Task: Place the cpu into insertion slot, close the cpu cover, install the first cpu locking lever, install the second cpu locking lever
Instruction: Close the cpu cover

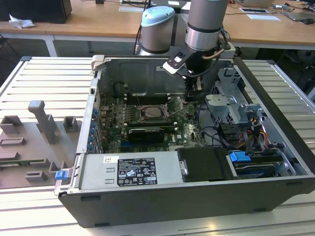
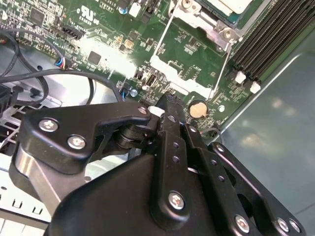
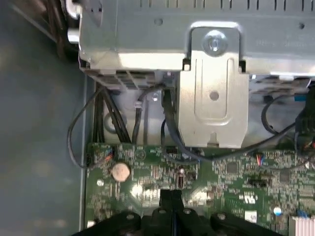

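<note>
Already cpu (image 2: 229, 4) inside insertion slot (image 2: 212, 30), cpu cover (image 2: 181, 80) open, gripper (image 3: 171, 195) pressed together nearby.

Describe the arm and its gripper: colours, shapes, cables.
The arm is a grey-silver cylinder with a black band and a pale blue rounded joint cap. A dark cable loops at its wrist. The gripper is matte black, built of flat, rounded link bars joined with silver screws.
</note>
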Robot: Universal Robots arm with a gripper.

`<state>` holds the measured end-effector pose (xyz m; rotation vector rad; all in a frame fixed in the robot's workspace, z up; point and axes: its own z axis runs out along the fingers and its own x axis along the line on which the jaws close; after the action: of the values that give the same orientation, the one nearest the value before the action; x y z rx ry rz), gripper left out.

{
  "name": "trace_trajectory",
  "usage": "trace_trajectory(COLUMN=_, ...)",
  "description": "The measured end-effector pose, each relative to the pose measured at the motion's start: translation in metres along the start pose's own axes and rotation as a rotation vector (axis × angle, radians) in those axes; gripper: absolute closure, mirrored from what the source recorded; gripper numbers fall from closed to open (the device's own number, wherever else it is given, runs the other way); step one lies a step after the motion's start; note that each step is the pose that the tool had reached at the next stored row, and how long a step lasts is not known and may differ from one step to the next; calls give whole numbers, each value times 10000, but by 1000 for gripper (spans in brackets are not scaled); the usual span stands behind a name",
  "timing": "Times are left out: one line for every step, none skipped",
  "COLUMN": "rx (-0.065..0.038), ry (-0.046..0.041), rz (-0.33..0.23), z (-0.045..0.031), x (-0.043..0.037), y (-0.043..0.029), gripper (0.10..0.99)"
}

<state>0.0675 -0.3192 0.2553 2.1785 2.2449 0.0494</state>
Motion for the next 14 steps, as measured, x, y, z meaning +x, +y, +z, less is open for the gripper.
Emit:
trace_trajectory(rx=2, ry=2, rz=-8, z=10, x=0, y=8, gripper=980)
trace_trajectory(rx=4, ry=-1, rz=-14, z=22, x=-1, y=13, gripper=980)
trace_trajectory(rx=5, ry=0, rz=-18, z=32, x=-1, y=14, gripper=980)
trace_trajectory(rx=6, ry=0, rz=-19, z=45, x=-1, y=14, gripper=980)
trace_trajectory(rx=6, ry=0, rz=-21, z=58, x=-2, y=14, gripper=980)
trace_trajectory(rx=5, ry=1, rz=-27, z=71, x=-2, y=14, gripper=980)
trace_trajectory(rx=5, ry=1, rz=-32, z=82, x=-2, y=14, gripper=980)
trace_trajectory(rx=6, ry=1, rz=-44, z=103, x=-2, y=12, gripper=980)
trace_trajectory(rx=6, ry=1, rz=-48, z=110, x=-1, y=-1, gripper=980)
trace_trajectory(rx=6, ry=-2, rz=-47, z=110, x=-2, y=-20, gripper=980)
trace_trajectory(rx=6, ry=-1, rz=-47, z=110, x=-1, y=-31, gripper=980)
trace_trajectory(rx=6, ry=1, rz=-47, z=111, x=-1, y=-38, gripper=980)
trace_trajectory(rx=6, ry=2, rz=-50, z=111, x=-1, y=-48, gripper=980)
trace_trajectory(rx=6, ry=0, rz=-53, z=110, x=0, y=-60, gripper=980)
